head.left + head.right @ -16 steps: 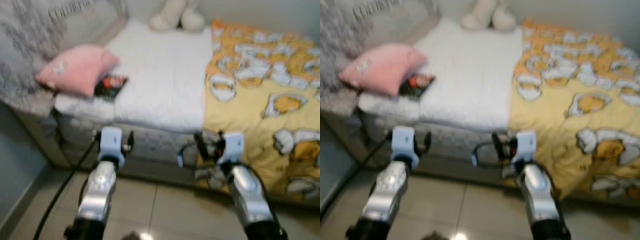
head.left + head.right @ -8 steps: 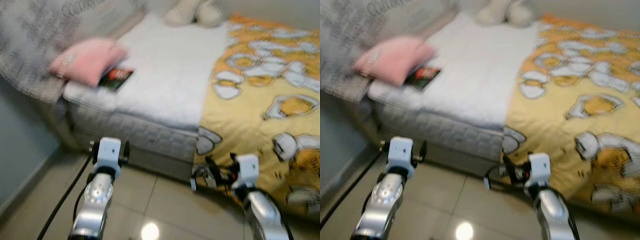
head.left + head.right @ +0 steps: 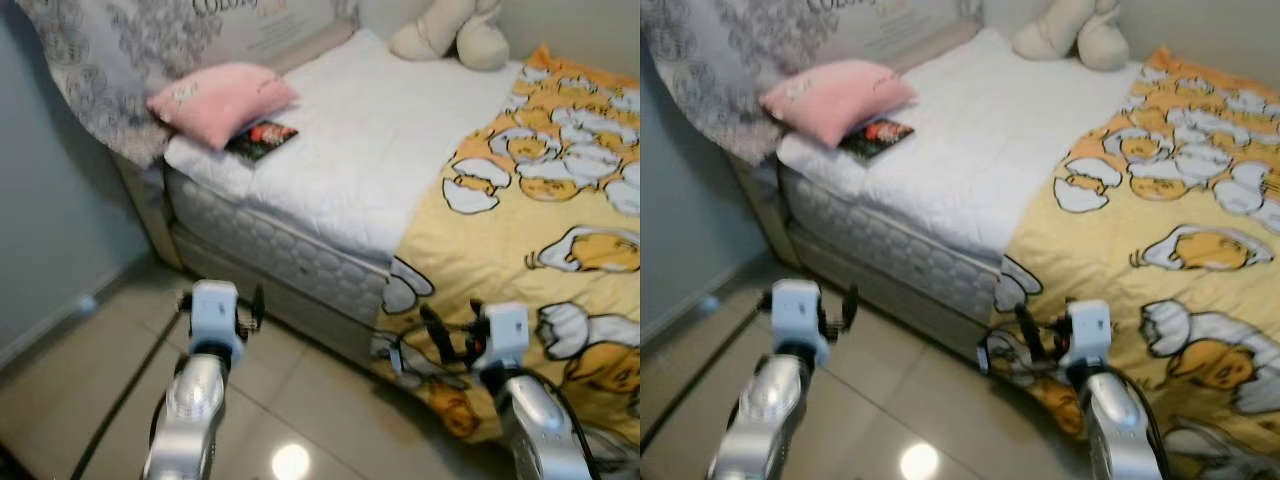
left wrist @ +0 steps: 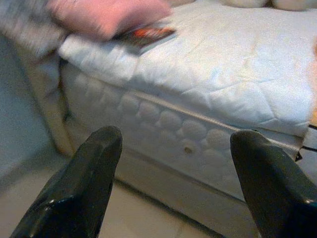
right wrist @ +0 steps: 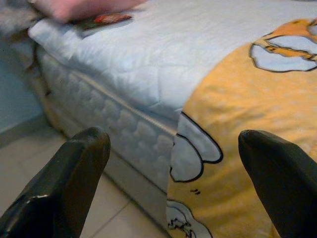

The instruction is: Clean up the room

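White quilted mattress (image 3: 370, 150) lying bare on the left half of the bed, meeting a yellow blanket (image 3: 540, 230) printed with white-and-orange cartoon figures, draping over the right half and hanging down past the bed edge toward the tiled floor (image 3: 90, 370). Pink pillow (image 3: 220, 100) resting near the head corner of the mattress, leaning against a grey patterned throw (image 3: 120, 60). Book (image 3: 262, 140) with a dark red-marked cover lying flat just beside the pillow, touching its edge, near the mattress side. Cream plush toy (image 3: 450, 35) sitting at the far end of the mattress, against the wall.

Left gripper (image 4: 173, 183) hovering high over the floor in front of the mattress side, fingers (image 4: 94, 183) spread wide, holding nothing. Right gripper (image 5: 173, 183) hovering before the hanging blanket edge, fingers (image 5: 69, 183) likewise standing wide apart and empty. Both silver arms reaching forward, well apart from pillow and book. Black cable (image 3: 120, 400) trailing through the air beside the left arm.
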Motion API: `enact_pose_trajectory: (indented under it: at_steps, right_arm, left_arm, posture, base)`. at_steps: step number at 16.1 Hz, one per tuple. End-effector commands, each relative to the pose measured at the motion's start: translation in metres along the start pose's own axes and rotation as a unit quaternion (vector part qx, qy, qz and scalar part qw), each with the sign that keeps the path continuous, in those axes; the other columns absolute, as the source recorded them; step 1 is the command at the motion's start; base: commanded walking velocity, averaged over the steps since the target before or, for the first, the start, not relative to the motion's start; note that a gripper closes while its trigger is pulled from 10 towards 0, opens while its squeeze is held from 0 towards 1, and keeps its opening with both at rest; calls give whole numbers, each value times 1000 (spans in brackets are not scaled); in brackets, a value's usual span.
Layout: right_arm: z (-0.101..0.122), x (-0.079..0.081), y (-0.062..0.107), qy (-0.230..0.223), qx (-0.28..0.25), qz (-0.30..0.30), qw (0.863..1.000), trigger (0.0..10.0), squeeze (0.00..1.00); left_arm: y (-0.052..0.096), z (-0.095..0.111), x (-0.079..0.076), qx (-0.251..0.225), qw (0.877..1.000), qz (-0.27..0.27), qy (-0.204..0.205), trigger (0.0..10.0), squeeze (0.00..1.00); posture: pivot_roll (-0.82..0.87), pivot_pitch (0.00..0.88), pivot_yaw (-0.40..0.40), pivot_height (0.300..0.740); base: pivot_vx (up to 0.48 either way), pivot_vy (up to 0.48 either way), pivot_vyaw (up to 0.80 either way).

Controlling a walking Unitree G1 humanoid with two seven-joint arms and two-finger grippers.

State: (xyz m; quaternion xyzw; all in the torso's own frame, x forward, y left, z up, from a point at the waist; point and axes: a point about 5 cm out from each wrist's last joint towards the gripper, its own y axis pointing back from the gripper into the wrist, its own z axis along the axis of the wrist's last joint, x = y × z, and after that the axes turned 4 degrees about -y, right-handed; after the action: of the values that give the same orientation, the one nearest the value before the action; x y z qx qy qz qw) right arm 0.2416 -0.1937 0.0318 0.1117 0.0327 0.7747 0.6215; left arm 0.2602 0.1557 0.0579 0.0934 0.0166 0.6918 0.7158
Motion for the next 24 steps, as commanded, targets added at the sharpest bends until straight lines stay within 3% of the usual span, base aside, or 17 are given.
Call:
enact_pose_trajectory:
  at_steps: [1, 4, 8, 12, 14, 19, 24]
  right_arm:
    - [-5, 7, -3, -11, 13, 17, 1000, 10000, 0]
    - [-10, 10, -2, -22, 15, 12, 1000, 10000, 0]
    - [-11, 7, -7, -27, 10, -20, 999, 10000, 0]
    - [-7, 7, -10, -53, -10, -36, 998, 10000, 0]
    - [-9, 12, -8, -40, -8, -31, 999, 10000, 0]
    - [-3, 16, -14, -29, -6, -2, 1000, 10000, 0]
    - [3, 12, -18, -20, 1, 19, 1000, 10000, 0]
  left_arm:
    - [-3, -1, 7, 8, 1000, 4, 2, 10000, 0]
    - [-3, 0, -1, 4, 999, -22, -24, 10000, 0]
    - [-16, 11, -6, -5, 999, -25, -31, 10000, 0]
    - [-11, 3, -2, 10, 996, -36, -82, 10000, 0]
    - [-10, 3, 3, 13, 997, -36, -60, 10000, 0]
    - [-18, 9, -8, 6, 999, -27, -34, 10000, 0]
    - [-21, 11, -14, 2, 1000, -16, -19, 10000, 0]
  posture:
    - [46, 0, 4, 740]
    - [37, 0, 16, 740]
    - [6, 0, 46, 740]
    - [8, 0, 85, 740]
    - [5, 0, 98, 740]
    - [-3, 0, 77, 740]
    - [-5, 0, 43, 740]
  base:
    - [0, -480, 425]
    - [0, -427, 427]
    - [0, 0, 328]
    - [0, 0, 653]
    - [0, 0, 600]
    - [0, 0, 592]
    - [-49, 460, 574]
